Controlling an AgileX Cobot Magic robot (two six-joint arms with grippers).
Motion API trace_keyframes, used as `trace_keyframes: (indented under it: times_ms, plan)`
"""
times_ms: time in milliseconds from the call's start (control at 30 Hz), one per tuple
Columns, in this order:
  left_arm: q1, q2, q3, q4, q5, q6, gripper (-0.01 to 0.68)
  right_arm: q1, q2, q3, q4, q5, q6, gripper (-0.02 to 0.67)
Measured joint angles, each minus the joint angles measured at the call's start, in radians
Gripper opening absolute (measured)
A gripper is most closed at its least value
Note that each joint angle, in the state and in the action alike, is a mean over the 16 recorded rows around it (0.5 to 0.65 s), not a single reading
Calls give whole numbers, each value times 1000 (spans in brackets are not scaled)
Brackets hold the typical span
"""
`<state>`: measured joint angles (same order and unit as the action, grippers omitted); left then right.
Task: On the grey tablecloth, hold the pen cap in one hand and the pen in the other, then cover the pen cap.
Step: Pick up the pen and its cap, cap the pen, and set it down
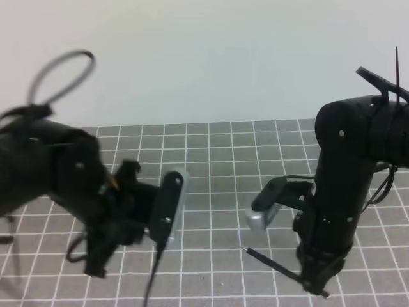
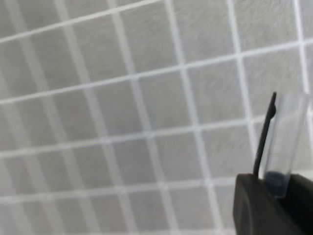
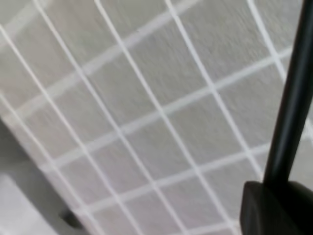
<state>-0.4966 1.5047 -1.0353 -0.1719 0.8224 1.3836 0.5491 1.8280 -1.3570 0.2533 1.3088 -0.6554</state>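
Note:
The grey tablecloth (image 1: 211, 160) with its white grid covers the table. My right gripper (image 1: 316, 284) is shut on the pen (image 1: 271, 263), a thin black stick that slants up to the left, just above the cloth. The pen also shows in the right wrist view (image 3: 288, 107), rising out of a black finger (image 3: 274, 210). In the left wrist view my left gripper (image 2: 276, 188) is shut on the pen cap (image 2: 284, 142), a short see-through tube with a thin black clip, held above the cloth. The left arm (image 1: 96, 211) is blurred, and the cap is hidden in the high view.
The cloth's far edge (image 1: 192, 125) meets a plain white wall. A cable loop (image 1: 61, 73) rises above the left arm. Open cloth lies between the two arms (image 1: 217, 211).

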Motion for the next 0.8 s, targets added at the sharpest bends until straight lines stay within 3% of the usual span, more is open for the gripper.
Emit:
trace_keyframes:
  times_ms: [467,800]
  plan:
    - [-1,-325,198,-125,-187,239,26,40,-134,104,247,0,22,-3]
    - [-37,-422,382,-245,-360,433,39,88,-166,142,400,-1,20,-3]
